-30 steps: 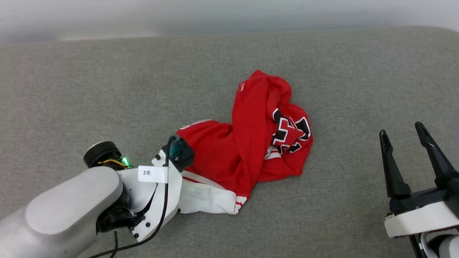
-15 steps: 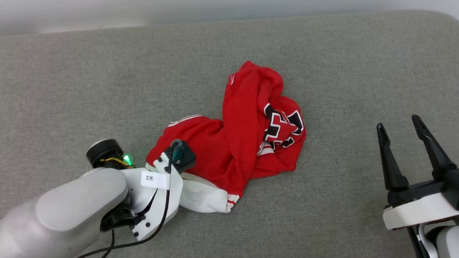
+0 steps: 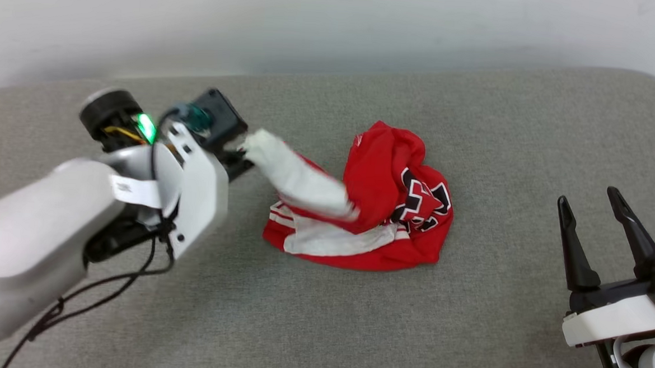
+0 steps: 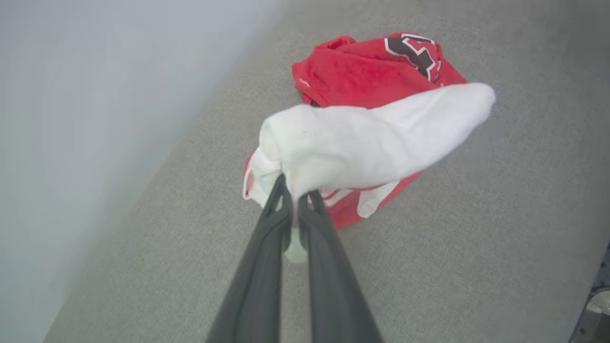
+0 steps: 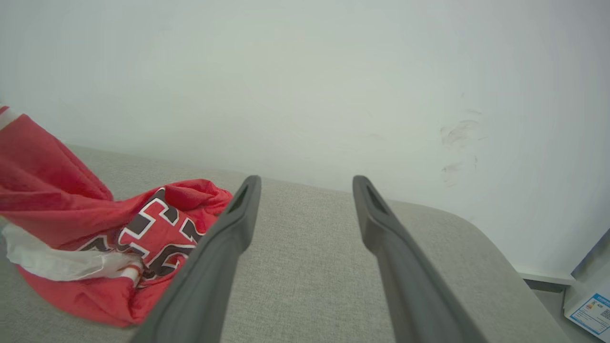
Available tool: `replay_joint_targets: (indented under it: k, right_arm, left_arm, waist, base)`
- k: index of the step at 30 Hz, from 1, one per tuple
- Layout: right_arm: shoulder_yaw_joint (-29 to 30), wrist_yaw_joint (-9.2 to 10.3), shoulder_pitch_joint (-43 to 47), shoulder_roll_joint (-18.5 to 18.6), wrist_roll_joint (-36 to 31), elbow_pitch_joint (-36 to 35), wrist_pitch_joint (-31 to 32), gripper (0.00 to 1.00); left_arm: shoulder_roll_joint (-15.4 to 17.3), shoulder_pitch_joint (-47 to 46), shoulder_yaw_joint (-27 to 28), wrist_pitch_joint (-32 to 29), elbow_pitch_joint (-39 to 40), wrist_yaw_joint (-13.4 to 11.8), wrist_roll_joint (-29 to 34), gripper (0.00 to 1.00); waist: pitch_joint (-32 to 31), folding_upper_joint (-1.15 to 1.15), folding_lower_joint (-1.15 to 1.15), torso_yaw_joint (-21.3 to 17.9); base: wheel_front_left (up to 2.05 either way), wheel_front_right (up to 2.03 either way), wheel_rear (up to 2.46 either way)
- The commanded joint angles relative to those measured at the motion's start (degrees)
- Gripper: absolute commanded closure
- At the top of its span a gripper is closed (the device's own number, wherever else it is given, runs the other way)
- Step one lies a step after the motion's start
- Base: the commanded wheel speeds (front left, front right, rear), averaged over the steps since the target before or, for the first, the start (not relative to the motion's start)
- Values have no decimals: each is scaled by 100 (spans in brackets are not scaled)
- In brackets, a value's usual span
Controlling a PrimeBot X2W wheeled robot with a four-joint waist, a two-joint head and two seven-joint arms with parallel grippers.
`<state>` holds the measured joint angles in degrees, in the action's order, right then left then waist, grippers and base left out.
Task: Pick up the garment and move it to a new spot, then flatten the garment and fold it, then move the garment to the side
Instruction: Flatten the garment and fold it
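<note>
Pinching the end of the white short sleeve [image 4: 371, 138], the left claw [image 4: 295, 190] is clenched on the cloth, its two long dark fingers [image 4: 259, 276] pressed together at the lower middle of the left wrist view. From that grip the sleeve stretches away as a white band to the rest of the garment [image 3: 378, 170], a red basketball jersey shirt with black white-edged print. The shirt sits bunched on the grey fabric-covered worktop [image 3: 465, 337] at the middle of the head view. The line of pull therefore runs from the claw at the upper left of the head view, down and right to the heap. The right claw [image 3: 587, 195] stands released, fingers spread, at the lower right, well apart from the heap, so the left arm is the one engaged. Lifting further would probably drag the heap leftward along that line. A pale wall [image 3: 335, 27] lies beyond.
</note>
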<state>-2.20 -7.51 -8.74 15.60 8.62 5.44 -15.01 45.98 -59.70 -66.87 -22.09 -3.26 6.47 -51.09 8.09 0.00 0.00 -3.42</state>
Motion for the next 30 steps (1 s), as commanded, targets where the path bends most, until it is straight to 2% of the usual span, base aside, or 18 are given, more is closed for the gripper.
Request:
replay_joint_targets:
  k: [1,7,9,13,22,27,28,30]
  right_arm:
    - [17,4,58,22,37,-28,-16,0]
    - [12,4,56,-11,57,-73,-18,0]
    - [-21,4,-29,-38,58,-84,-18,0]
    - [-76,4,-174,-97,48,-116,-19,0]
    - [-232,4,-697,-343,8,-174,-19,0]
    - [-219,4,-894,-471,-44,-174,-18,0]
    - [-234,4,-1036,-554,-61,-171,-19,0]
    - [-225,4,-1053,-568,-86,-155,-18,0]
  left_arm:
    - [42,-70,57,49,58,-39,27,100]
    - [344,-307,373,172,628,-305,117,100]
    - [289,-371,397,220,614,-318,145,100]
    - [-21,-626,401,307,262,-273,306,100]
    - [-1264,-1334,68,421,-1813,-12,619,100]
    - [-1692,-1404,-130,534,-3067,73,470,100]
    - [-1847,-1093,-394,448,-3848,90,218,100]
    - [-1818,-1011,-490,387,-3937,93,112,100]
  waist:
    - [-61,0,0,49]
    - [-108,0,0,24]
    - [-60,0,0,-52]
    - [197,0,0,-292]
    - [1138,0,0,-994]
    - [1558,0,0,-1269]
    - [1750,0,0,-1393]
    - [1749,0,0,-1394]
  base:
    - [0,0,0]
    - [0,0,0]
    - [0,0,0]
    - [0,0,0]
    - [0,0,0]
    - [0,0,0]
    - [0,0,0]
    - [0,0,0]
